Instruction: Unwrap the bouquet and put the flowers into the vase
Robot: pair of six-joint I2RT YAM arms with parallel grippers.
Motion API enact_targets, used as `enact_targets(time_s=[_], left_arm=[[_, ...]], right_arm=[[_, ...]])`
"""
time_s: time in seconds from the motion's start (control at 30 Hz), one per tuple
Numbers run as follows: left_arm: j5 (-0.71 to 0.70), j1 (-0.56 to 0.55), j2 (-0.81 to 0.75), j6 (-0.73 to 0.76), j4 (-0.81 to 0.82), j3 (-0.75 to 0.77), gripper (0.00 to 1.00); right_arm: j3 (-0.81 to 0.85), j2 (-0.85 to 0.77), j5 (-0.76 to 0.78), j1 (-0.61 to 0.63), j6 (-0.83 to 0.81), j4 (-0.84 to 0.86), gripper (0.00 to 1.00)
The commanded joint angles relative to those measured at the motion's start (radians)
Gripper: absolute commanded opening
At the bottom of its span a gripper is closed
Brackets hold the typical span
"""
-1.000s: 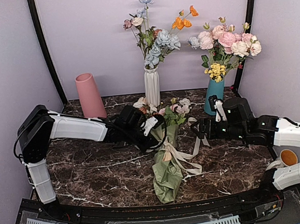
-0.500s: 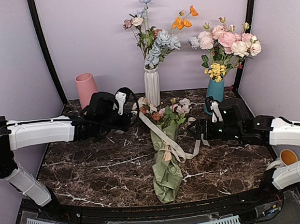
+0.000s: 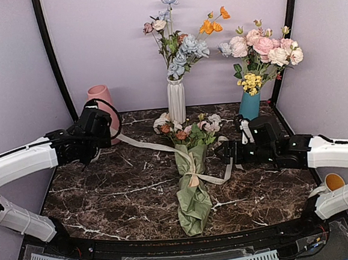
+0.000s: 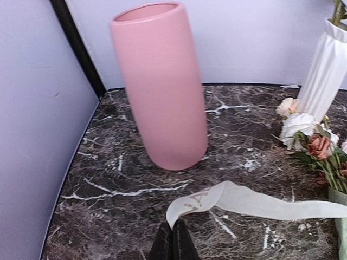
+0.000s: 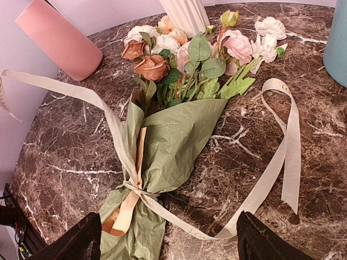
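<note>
The bouquet point(image 3: 193, 192) lies mid-table in olive-green paper, its flowers point(image 3: 186, 128) pointing toward the back wall. A cream ribbon point(image 3: 148, 145) is still knotted round the wrap point(image 5: 179, 135) at its waist. My left gripper point(image 3: 105, 134) is shut on one ribbon end point(image 4: 187, 203), and that strand runs loosely from the knot to the left. The pink vase point(image 4: 160, 86) stands upright just behind this gripper point(image 4: 174, 230). My right gripper point(image 5: 167, 230) hovers open near the slack ribbon loop point(image 5: 287, 146), touching nothing. It sits right of the bouquet point(image 3: 223, 153).
A white ribbed vase point(image 3: 176, 99) with blue and orange flowers stands behind the bouquet. A teal vase point(image 3: 249, 109) with big pink roses is at the back right, close to my right arm. An orange cup point(image 3: 334, 182) sits off the table's right edge. Walls close in left and right.
My left gripper has swung left and back from the bouquet toward the pink vase, drawing the ribbon end out into a long strand. The right gripper crept slightly left and stayed open.
</note>
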Motion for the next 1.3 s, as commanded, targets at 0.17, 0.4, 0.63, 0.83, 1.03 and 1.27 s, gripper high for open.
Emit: enact_targets(time_s=[0.17,0.4,0.63,0.83,1.03,1.27], left_arm=[[-0.077,0.019,-0.106,-0.123,-0.148,-0.091,0.00],[0.277,0.012,-0.123,0.122,0.048,-0.111,0.83],[0.438,-0.071,-0.060,0.221,0.161,-0.120,0.83],[0.466,-0.073,0.028,0.151,0.174,-0.121,0.67],[0.505,-0.073,0.042,0.177,0.229,-0.149,0.65],[0.739,-0.073,0.030,0.255,0.376,-0.208,0.64]], right_arm=[[0.040,0.038,-0.031,0.011,-0.019,0.063,0.85],[0.064,0.100,-0.069,0.016,-0.044,0.067,0.85],[0.096,0.202,-0.248,0.103,0.022,0.220,0.71],[0.144,0.402,-0.338,0.247,0.088,0.360,0.56],[0.119,0.520,-0.303,0.268,0.159,0.292,0.46],[0.033,0.423,-0.155,0.267,0.156,0.004,0.44]])
